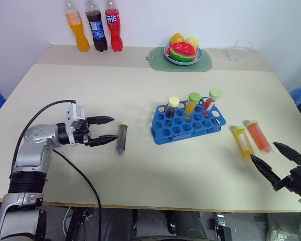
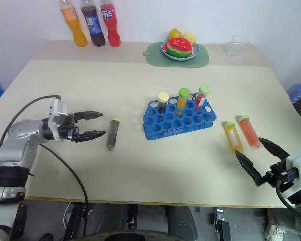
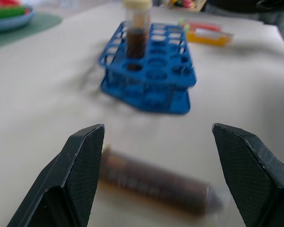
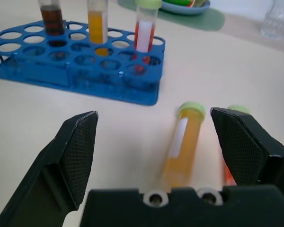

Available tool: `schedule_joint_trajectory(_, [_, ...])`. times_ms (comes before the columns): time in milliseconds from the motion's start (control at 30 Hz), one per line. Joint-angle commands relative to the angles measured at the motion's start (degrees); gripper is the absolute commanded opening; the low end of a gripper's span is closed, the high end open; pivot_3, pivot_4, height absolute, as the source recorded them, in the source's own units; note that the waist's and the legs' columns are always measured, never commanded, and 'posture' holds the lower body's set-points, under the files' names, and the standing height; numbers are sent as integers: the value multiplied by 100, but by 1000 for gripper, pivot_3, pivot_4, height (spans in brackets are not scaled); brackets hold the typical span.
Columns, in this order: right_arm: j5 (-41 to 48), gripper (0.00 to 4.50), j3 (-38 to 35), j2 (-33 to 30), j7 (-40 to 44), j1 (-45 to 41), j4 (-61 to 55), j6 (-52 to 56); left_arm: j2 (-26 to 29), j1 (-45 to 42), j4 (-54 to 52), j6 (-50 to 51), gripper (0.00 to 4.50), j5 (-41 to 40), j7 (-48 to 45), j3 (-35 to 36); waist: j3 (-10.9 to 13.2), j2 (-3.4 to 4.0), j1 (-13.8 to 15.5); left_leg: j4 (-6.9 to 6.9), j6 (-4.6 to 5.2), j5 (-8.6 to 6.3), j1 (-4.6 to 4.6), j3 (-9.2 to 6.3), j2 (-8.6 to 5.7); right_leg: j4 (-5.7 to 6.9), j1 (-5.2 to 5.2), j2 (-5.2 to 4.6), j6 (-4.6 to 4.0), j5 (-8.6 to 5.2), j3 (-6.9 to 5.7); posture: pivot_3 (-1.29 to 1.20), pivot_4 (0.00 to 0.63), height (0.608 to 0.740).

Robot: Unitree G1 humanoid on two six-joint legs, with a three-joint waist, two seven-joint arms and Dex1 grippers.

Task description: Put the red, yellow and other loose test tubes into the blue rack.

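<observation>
Both my grippers stand spread and empty: my left gripper [image 1: 107, 130] just short of the dark tube [image 1: 122, 138] lying to the left of the blue rack [image 1: 187, 124], my right gripper [image 1: 275, 156] near the yellow tube [image 1: 242, 141] and orange-red tube [image 1: 259, 136] lying right of the rack. Three tubes already stand in the rack. Closing off-centre, I judge, could roll a lying tube away across the table [image 1: 140, 90].

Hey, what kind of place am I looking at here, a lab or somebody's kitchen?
Most likely an indoor robot test setup, not a real lab. A blue test tube rack sits on a plain beige table alongside three soda bottles and a plate of toy fruit, an odd mix that suggests a staged practice table.
</observation>
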Motion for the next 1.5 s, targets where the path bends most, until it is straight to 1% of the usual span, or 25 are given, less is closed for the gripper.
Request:
schedule_joint_trajectory(33, [-136, 4240, -380, -375, -346, -211, 102, 442, -171, -188, -515, 73, 3734, -184, 108, -82, 0, -1, 1, 1, 0, 0, 0, 0, -2, 0, 0, 0, 0, 0, 0, 0, 150, 740])
schedule_joint_trajectory(133, [102, 4240, -490, -1156, -400, -867, 710, 1372, -382, -151, -728, -120, 3734, -82, 73, -333, 0, 0, -19, 2, 1, 0, 0, 0, -12, 0, 2, 3, 0, 0, 1, 0, 150, 740])
schedule_joint_trajectory(233, [209, 4240, -406, -1732, -335, -1508, 1311, 1997, -447, -121, -764, -280, 3734, 23, -32, -532, 0, -1, -44, 3, 2, 1, 4, 4, -16, 2, 2, 6, -2, 2, 9, 0, 150, 740])
schedule_joint_trajectory(333, [62, 4240, -30, -2202, -217, -2126, 1859, 2351, -534, -243, -630, -386, 3734, 90, -81, -696, 0, -1, -32, 1, 2, 1, 1, 4, -14, 1, 2, 19, -3, 2, 7, 0, 150, 740])
schedule_joint_trajectory(500, [-287, 4240, 804, -2677, 106, -2885, 2685, 2565, -647, -531, -463, -378, 3734, 85, -144, -783, 1, -2, -1, 2, 3, 2, -3, 3, -15, 1, 1, 22, -3, 1, 6, 0, 150, 740])
schedule_joint_trajectory(667, [-711, 4240, 1714, -2848, 261, -3859, 3817, 2795, -671, -566, -414, -432, 3734, 101, -111, -787, 1, -1, -17, 5, 5, 0, -4, 6, -21, -1, 1, 14, -1, 1, 8, 0, 150, 740])
schedule_joint_trajectory(867, [-1149, 4240, 2632, -2921, 440, -5201, 4896, 3382, -629, -355, -637, -362, 3734, 57, 31, -745, 2, 1, -66, 5, 5, 1, -5, 7, -19, 4, -3, 17, -1, 2, 8, 0, 150, 740])
schedule_joint_trajectory(1000, [-1489, 4240, 3228, -2928, 817, -6017, 5561, 3484, -614, -202, -827, -319, 3734, 25, 172, -711, 2, 2, -109, 4, 5, 0, -7, 6, -18, 4, -4, 19, -1, 2, 7, 0, 150, 740])
schedule_joint_trajectory(1133, [-1914, 4240, 3996, -2826, 1317, -6829, 6057, 3630, -553, -15, -1046, -232, 3734, -27, 268, -684, 4, 5, -175, 5, 5, 0, -8, 7, -19, 4, -8, 12, 1, 3, 9, 0, 150, 740])
schedule_joint_trajectory(1367, [-2520, 4240, 4627, -2503, 1839, -7874, 7207, 3403, -490, 159, -1304, -71, 3734, -97, 409, -648, 5, 8, -158, 1, 5, 0, -8, 16, -15, 6, -14, 18, 0, 3, 9, 0, 150, 740])
schedule_joint_trajectory(1500, [-2819, 4240, 4804, -2367, 1993, -8173, 7745, 3171, -449, 319, -1498, 15, 3734, -138, 514, -614, 7, 11, -136, 0, 5, 0, -10, 20, -17, 5, -15, 12, 0, 3, 9, 0, 150, 740])
